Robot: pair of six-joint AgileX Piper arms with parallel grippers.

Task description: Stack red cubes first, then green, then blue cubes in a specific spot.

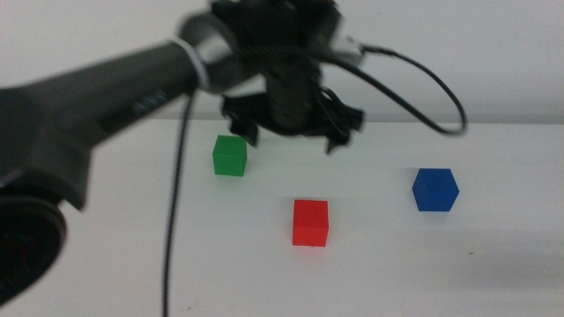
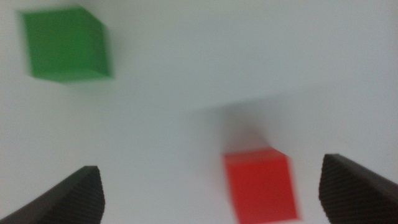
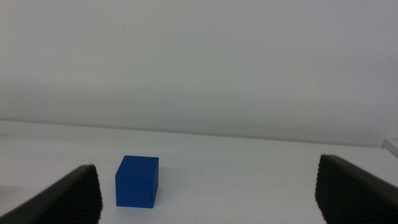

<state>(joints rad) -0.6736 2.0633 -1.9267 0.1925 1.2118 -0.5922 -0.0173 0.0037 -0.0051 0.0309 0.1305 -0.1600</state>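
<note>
Three cubes (image 1: 310,222) well apart

The small matte green cube (image 1: 230,156) sits far left. The small matte red cube (image 1: 310,222) lies nearest, centre. The small matte blue cube (image 1: 435,189) sits right, all well apart.

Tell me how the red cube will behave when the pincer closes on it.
The red cube looks solid with flat, square faces, so it should probably stay rigid and sit squarely between the jaws. Resting flat on the table, it seems unlikely to roll, though a push might slide it. Its matte surface suggests fair grip. The left pincer hangs open above it.
</note>
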